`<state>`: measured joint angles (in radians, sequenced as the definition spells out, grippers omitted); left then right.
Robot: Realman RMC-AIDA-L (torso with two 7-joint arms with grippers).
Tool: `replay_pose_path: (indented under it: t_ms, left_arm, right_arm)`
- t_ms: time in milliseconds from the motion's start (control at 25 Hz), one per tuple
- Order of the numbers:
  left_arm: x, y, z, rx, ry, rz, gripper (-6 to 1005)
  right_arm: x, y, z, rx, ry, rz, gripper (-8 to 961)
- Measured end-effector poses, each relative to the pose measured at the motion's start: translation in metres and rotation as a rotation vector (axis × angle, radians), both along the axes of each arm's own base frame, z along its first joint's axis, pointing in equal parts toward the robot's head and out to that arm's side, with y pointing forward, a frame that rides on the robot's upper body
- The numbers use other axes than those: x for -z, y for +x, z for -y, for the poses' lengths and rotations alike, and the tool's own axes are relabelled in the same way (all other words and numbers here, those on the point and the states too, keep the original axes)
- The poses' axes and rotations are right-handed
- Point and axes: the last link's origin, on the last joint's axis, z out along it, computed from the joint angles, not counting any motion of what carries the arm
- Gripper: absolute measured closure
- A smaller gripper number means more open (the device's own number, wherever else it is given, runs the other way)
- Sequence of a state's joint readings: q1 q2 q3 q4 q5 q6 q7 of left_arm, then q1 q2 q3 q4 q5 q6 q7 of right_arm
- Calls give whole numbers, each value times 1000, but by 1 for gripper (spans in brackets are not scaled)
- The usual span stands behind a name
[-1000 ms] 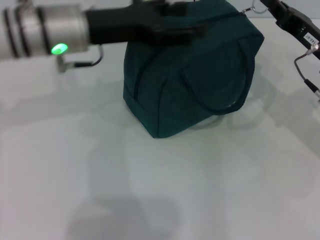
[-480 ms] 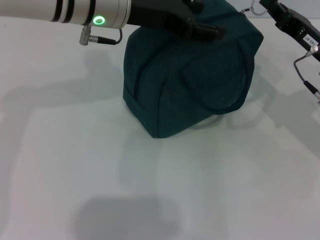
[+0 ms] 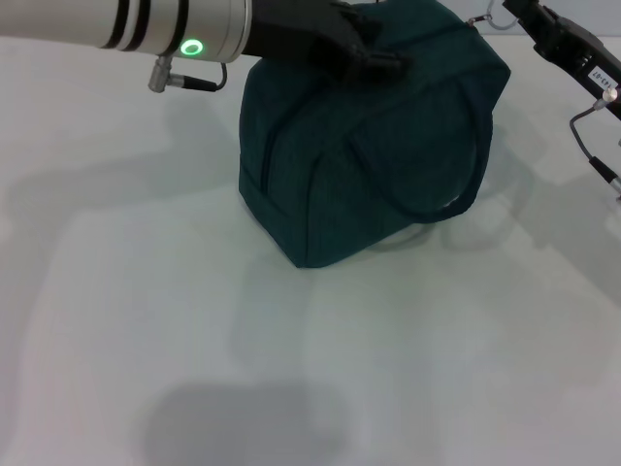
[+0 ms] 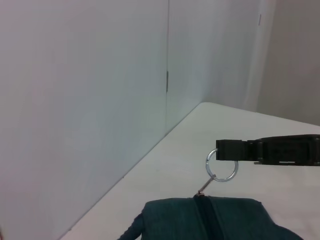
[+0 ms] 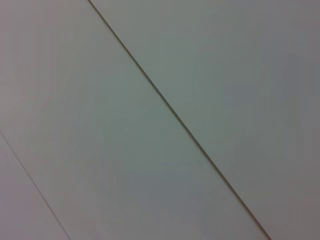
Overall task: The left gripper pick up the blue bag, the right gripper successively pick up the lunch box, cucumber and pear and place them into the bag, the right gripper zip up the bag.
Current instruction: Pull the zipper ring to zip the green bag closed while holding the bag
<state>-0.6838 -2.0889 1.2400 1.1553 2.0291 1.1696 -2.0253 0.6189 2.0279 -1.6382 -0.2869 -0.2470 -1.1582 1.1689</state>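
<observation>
The blue bag [image 3: 374,146] stands upright on the white table, its zip closed along the top [image 4: 205,217]. My left gripper [image 3: 364,53] reaches in from the left and lies over the bag's top near the handle. My right gripper [image 3: 516,12] is at the bag's far right top corner; in the left wrist view it [image 4: 225,150] is shut on the metal ring of the zip pull [image 4: 221,167]. The lunch box, cucumber and pear are out of view.
The white table [image 3: 291,369] spreads in front of the bag. A pale wall [image 4: 85,100] stands close behind the table's far edge. The right wrist view shows only a plain surface with thin seams.
My left arm has come down and swung toward the back of the table; its gripper first slid right over the bag's top, then drew back a little to the left. The bag and right gripper stay put.
</observation>
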Motion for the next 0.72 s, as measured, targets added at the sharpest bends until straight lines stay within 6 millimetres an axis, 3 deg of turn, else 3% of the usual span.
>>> replay_pose_path:
  t_ms: [400, 720]
  left_arm:
    - [5, -2, 2, 22, -8, -36, 751]
    - [7, 0, 3, 36, -6, -64, 867]
  right_arm:
    - [0, 0, 0, 1, -1, -1, 932]
    - [0, 0, 0, 1, -1, -1, 930]
